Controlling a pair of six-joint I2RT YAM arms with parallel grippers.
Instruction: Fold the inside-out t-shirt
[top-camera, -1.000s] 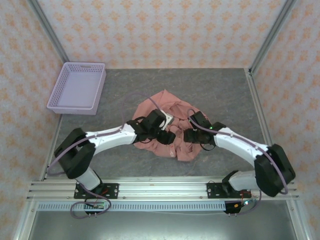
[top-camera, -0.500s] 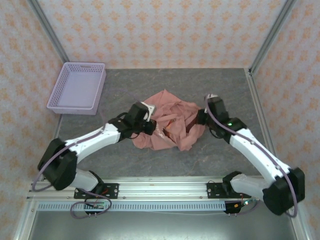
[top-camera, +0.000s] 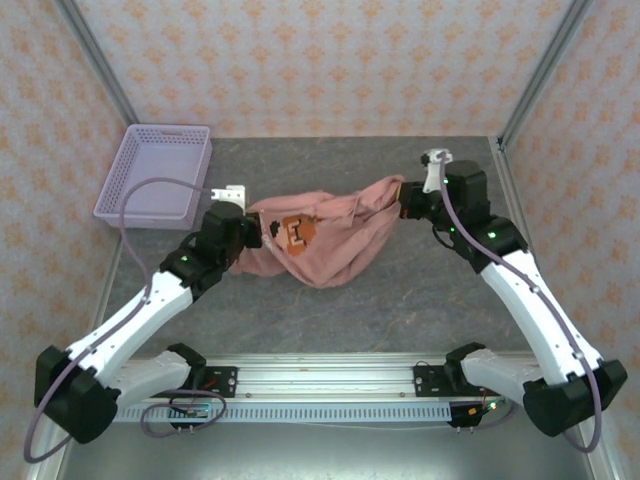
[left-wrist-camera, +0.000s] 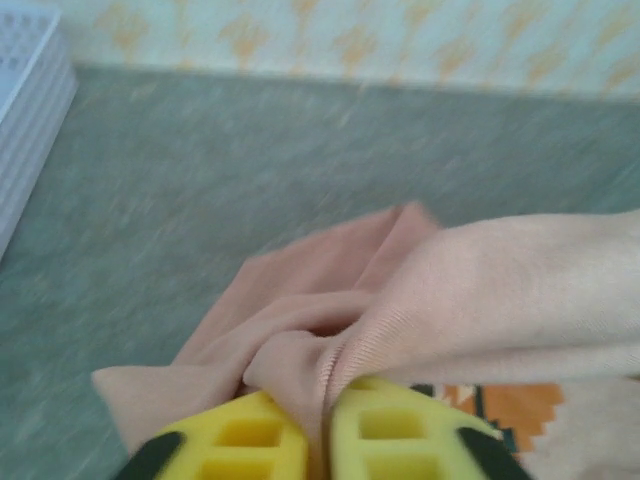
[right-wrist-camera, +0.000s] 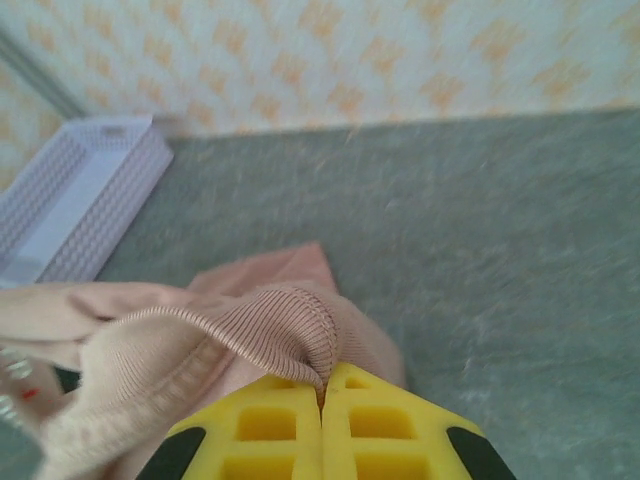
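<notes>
1. The left gripper has its yellow fingers pressed together on a bunched fold of the inside-out t-shirt. The salmon-pink cloth rises straight out from between the jaws.
2. The right gripper is likewise clamped, pinching a ribbed edge of the shirt. That edge curls over the fingertips and falls away to their left.
3. Just right of the left jaws, under the taut fold, a corner of the orange, brown and white print peeks out.
4. In the top view the shirt spans from one pair of jaws to the other and sags in a pouch toward the arm bases. The print faces up, close to the left jaws. Whether the low belly of the cloth touches the surface, I cannot tell.
5. Beyond both pairs of jaws lies the grey table.
6. Farther out, left of and past the left jaws, sits a lavender basket, apart from the shirt.
7. Farthest off stands the orange-patterned wall.
</notes>
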